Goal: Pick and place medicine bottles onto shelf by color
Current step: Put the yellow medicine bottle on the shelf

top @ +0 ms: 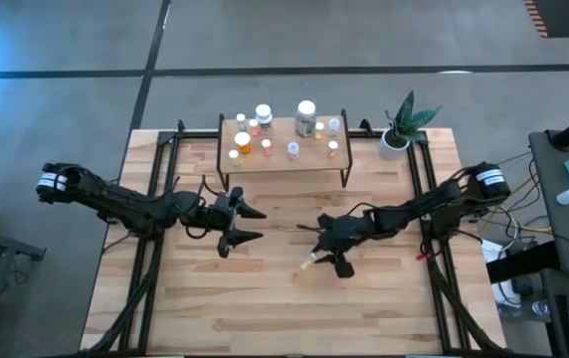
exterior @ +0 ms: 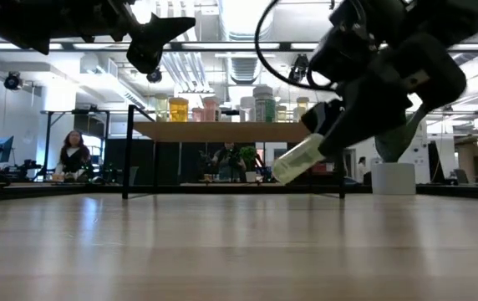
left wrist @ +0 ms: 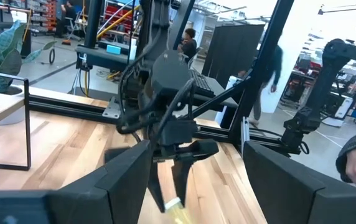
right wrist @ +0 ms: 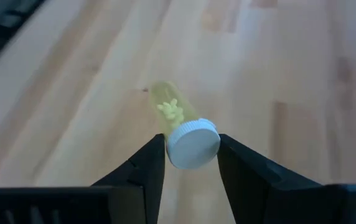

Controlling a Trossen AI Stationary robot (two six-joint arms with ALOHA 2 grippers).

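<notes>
My right gripper hangs over the middle of the table, shut on a small clear-yellow medicine bottle with a white cap; the bottle also shows in the high view and the low view. The shelf, a light-wood board on thin black legs, stands at the table's far edge. Several medicine bottles with white caps stand on it. My left gripper waits open over the table's left half, level and well above the wood, with nothing between its fingers. My right gripper pinches the bottle's white cap between its two fingers, one on each side of the cap. The fingers slant down from the table's right. The bottle is lifted clear of the table and tilted, its body pointing forward and down past the fingertips.
A white pot with a green plant stands at the far right beside the shelf. Black frame rails run along the table's left and right sides. Bare planks fill the near half. People show in the room beyond.
</notes>
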